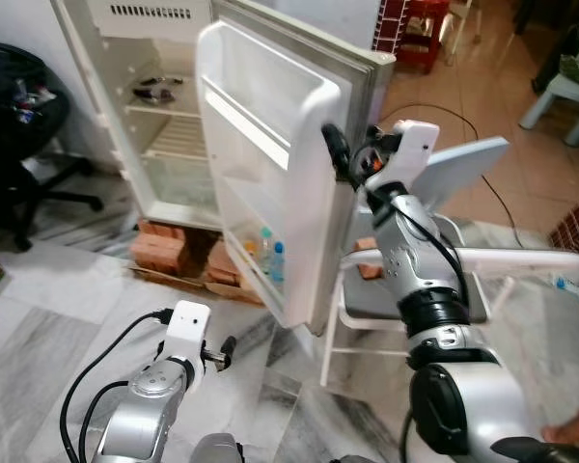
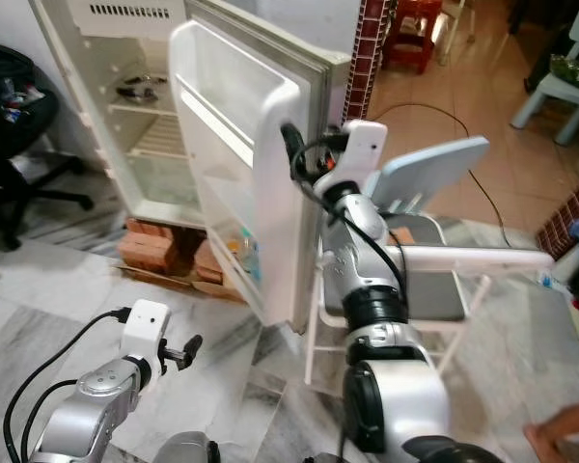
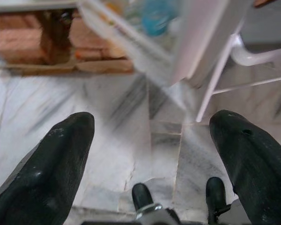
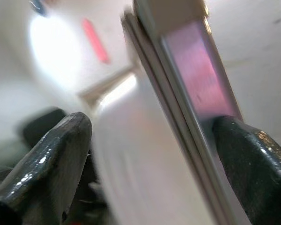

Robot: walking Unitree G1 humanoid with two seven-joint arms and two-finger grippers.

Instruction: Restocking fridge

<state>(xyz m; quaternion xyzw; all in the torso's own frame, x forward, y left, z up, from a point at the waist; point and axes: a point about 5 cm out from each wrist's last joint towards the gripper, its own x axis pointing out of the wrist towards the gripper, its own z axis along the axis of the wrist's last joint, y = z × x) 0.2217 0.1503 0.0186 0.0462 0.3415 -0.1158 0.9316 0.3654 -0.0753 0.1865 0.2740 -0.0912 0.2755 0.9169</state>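
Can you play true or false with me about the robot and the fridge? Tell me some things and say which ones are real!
1. The fridge door is open. True.
2. The right end effector is at the edge of the door, one finger on each side of it. True.
3. The left end effector is holding a bottle. False: it is open and empty, low over the marble floor.
4. The fridge stands on bricks. True.
5. The bottles sit on the top shelf inside the fridge. False: they are in the bottom pocket of the door.
6. A white chair stands to the left of the fridge. False: it stands on the robot's right, behind the door.
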